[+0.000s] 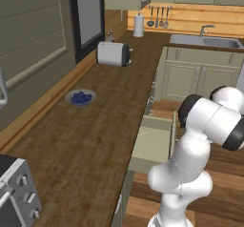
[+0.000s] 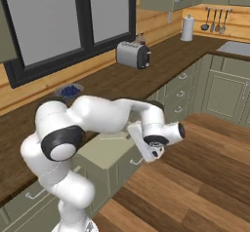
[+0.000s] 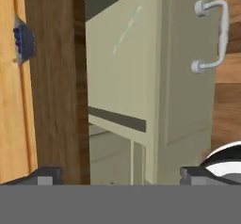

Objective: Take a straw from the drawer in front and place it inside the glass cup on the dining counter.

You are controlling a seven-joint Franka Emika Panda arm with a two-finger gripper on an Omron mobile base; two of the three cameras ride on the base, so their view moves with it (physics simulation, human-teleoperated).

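Gripper [image 3: 120,176] fingertips are seen spread wide and empty above the pulled-out drawer [image 3: 123,72], where the straw [image 3: 126,30] lies untouched at 12 o'clock; pickup and cup placement are left.

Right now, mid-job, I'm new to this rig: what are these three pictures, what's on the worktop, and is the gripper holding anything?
The machine is a white jointed arm on a driving base in a simulated kitchen. Two pictures come from cameras on the base, behind the arm to its left and right. The third is from the hand, looking along the gripper, whose two dark tips stand wide apart with nothing between them: it is open and empty.

The drawer is pulled out below the worktop. In the hand view a thin pale straw lies slantwise on its floor.

On the worktop sit a toaster, a bowl of blueberries and a paper towel roll.
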